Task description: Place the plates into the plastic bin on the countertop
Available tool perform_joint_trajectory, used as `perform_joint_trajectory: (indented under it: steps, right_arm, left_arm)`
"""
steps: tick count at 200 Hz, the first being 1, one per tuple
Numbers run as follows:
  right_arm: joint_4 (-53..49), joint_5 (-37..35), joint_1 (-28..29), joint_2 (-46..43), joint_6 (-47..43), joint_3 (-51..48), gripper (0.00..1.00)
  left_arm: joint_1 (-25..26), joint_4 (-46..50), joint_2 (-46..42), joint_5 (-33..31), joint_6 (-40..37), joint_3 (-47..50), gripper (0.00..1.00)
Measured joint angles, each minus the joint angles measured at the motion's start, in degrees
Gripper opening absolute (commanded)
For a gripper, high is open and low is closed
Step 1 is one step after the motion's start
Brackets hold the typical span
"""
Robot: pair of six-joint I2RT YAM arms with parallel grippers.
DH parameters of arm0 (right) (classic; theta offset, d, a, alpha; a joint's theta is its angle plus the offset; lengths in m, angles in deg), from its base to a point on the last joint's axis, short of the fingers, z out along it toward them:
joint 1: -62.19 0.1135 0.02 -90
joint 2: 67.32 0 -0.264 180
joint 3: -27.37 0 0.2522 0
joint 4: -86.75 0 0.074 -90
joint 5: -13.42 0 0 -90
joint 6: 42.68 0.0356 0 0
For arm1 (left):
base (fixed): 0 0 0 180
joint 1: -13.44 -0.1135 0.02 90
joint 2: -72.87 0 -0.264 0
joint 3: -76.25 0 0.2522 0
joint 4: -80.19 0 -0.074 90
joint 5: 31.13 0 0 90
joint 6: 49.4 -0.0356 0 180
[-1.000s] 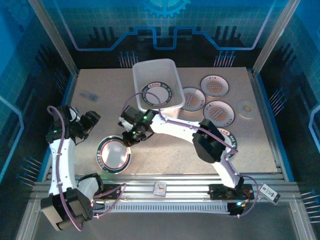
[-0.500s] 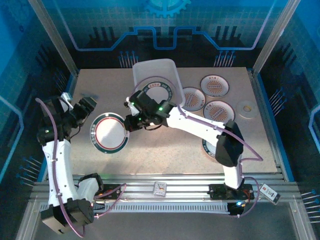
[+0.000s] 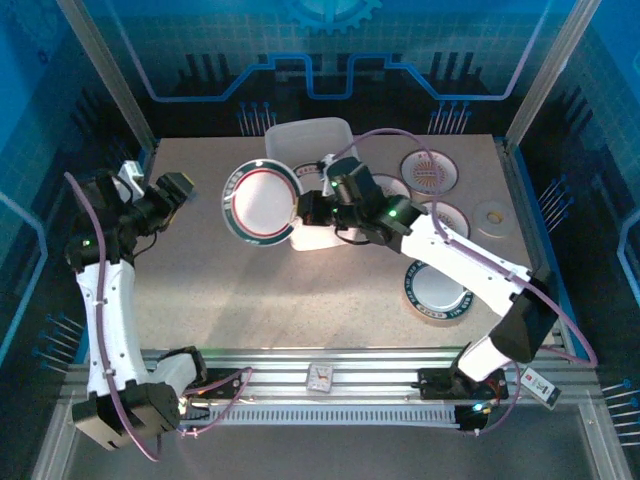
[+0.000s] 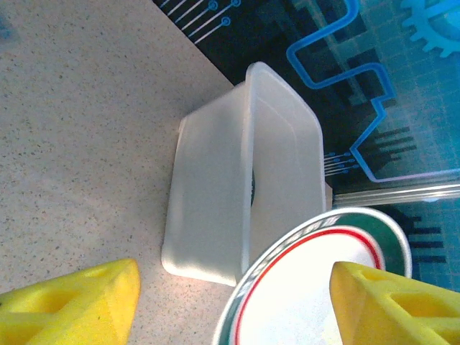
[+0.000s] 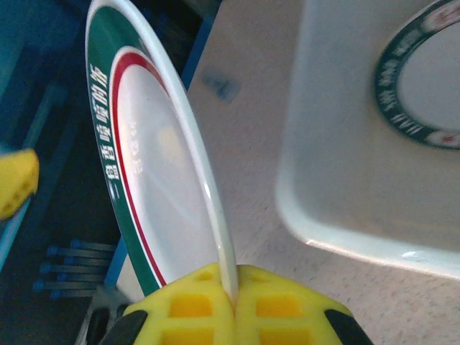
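One dark-rimmed plate (image 5: pixel 424 79) inside plastic bin (image 5: pixel 327 144) — lying flat.

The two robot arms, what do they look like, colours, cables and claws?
Both the left arm and the right arm are smooth white links with black joint housings, a purple cable looping along each. A small green light glows on each. The claw fingers are bright yellow with a moulded grid pattern.
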Motion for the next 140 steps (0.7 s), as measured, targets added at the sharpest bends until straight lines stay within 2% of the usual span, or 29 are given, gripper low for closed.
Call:
perform_joint_trajectory:
  steps: [32, 68, 140]
  right_arm:
    - [3.8, -5.1, -4.5, -4.9, 3.8, -5.7, 0.00]
    - [10.0, -10.9, -7.6, -8.8, 8.8, -11.6, 0.00]
    - [14.6, -17.6, -11.7, -8.0, 18.5, -13.3, 0.00]
  left_arm:
    - [7.7, -1.8, 5.9, -2.8, 0.0, -1.6, 0.71]
    - [16.0, -3.7, 16.6, -6.8, -0.6, -6.0, 0.71]
    - [24.6, -4.2, 41.3, -12.5, -5.2, -23.3, 0.68]
